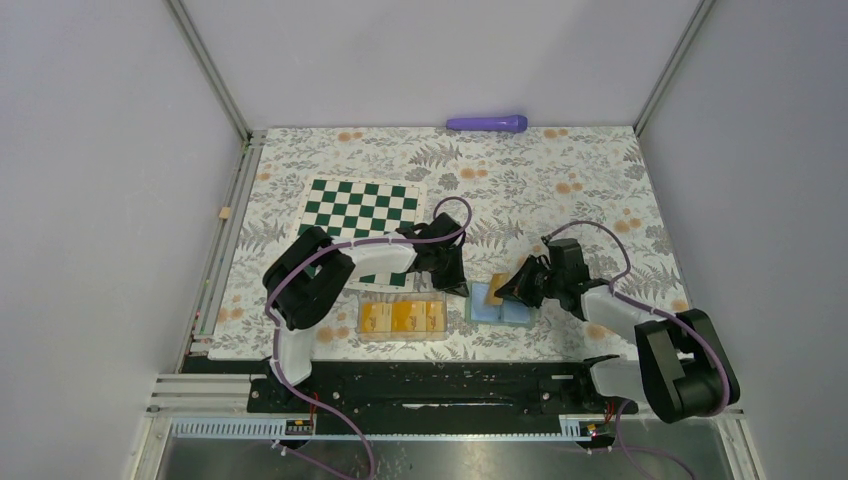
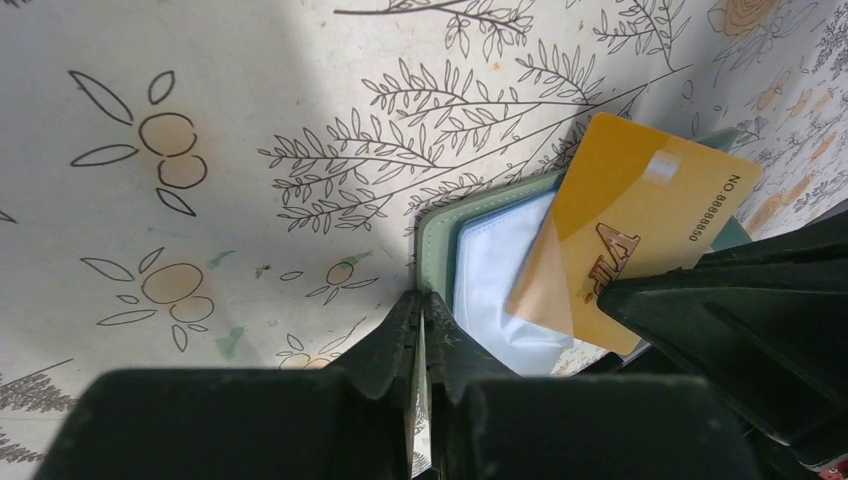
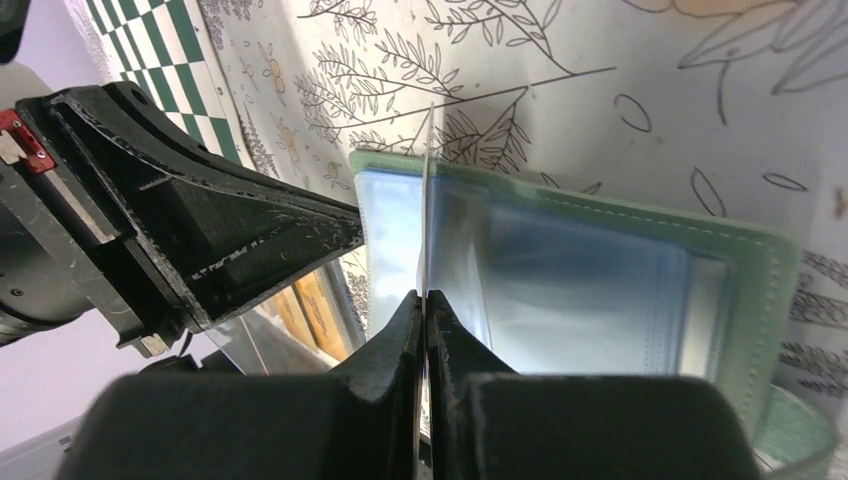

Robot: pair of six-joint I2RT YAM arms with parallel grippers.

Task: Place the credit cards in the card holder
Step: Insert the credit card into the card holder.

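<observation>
The sage-green card holder (image 1: 516, 313) lies open on the floral cloth, light blue inside up. My left gripper (image 1: 456, 283) is shut on its left edge; in the left wrist view the fingertips (image 2: 422, 298) pinch the green rim (image 2: 432, 235). My right gripper (image 1: 512, 290) is shut on an orange-yellow credit card (image 1: 497, 284), tilted over the holder. That card (image 2: 640, 215) has its lower corner behind a clear pocket film. In the right wrist view the card (image 3: 427, 190) shows edge-on above the gripper (image 3: 424, 296), standing over the holder's pockets (image 3: 600, 270).
A clear plastic box (image 1: 372, 334) left of the holder holds three more orange cards (image 1: 403, 316). A green-and-white chessboard (image 1: 362, 212) lies behind my left arm. A purple stick (image 1: 487, 123) rests at the far edge.
</observation>
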